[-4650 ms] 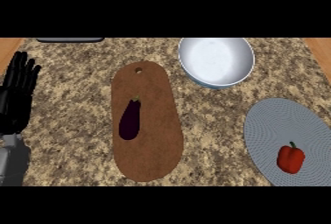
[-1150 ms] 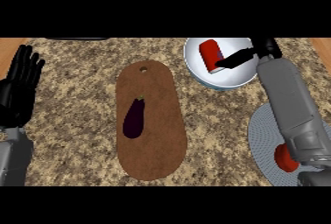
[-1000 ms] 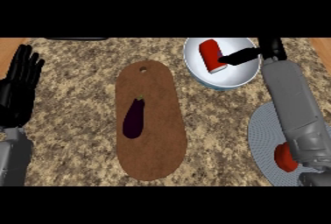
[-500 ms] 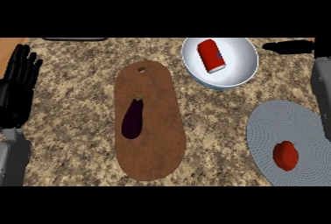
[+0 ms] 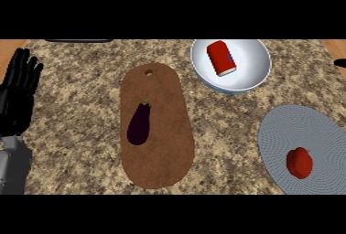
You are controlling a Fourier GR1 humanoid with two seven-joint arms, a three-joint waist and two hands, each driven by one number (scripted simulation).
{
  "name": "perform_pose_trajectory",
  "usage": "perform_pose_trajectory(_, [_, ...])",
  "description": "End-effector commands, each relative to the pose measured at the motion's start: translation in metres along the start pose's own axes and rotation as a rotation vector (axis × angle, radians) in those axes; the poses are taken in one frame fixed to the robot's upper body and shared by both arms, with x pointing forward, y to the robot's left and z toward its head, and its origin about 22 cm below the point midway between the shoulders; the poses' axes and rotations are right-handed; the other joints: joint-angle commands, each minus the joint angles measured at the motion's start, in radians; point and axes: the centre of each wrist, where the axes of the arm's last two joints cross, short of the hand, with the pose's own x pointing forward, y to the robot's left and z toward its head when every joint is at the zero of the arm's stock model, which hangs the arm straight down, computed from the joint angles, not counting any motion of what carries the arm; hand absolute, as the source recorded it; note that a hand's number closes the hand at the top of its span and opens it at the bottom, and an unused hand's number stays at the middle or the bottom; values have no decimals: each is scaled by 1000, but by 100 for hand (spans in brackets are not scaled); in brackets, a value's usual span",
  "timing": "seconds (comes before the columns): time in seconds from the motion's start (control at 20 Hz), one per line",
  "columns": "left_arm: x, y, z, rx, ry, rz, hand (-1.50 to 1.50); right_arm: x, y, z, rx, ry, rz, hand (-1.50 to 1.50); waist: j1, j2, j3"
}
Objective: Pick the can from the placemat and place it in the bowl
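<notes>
A red can (image 5: 222,57) lies on its side inside the white bowl (image 5: 253,73) at the back right of the counter. Nothing touches the can. The grey round placemat (image 5: 297,132) lies at the right, with a red pepper (image 5: 299,162) on it. My left hand (image 5: 18,91) rests open at the left edge, fingers up. Of my right hand (image 5: 341,63) only a black sliver shows at the right edge, level with the bowl and apart from it.
A brown cutting board (image 5: 159,155) lies in the middle of the speckled counter with a dark eggplant (image 5: 139,124) on it. A dark flat object (image 5: 78,40) sits at the counter's far edge, back left.
My right hand has let go of the can and pulled away to the right, almost out of view. The can now lies alone in the bowl. The left hand has not moved.
</notes>
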Motion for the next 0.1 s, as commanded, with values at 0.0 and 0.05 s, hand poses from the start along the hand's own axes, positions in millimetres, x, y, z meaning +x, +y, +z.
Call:
perform_pose_trajectory(0.0, [0, -16, -8, -24, -6, 16, 0, -35, -31, 22, 6, -19, -42, -150, 3, 6, 2])
perform_pose_trajectory(0.05, [4, -15, -9, -5, -20, -4, 0, -12, -55, 14, -8, -22, -32, -150, 6, 4, 1])
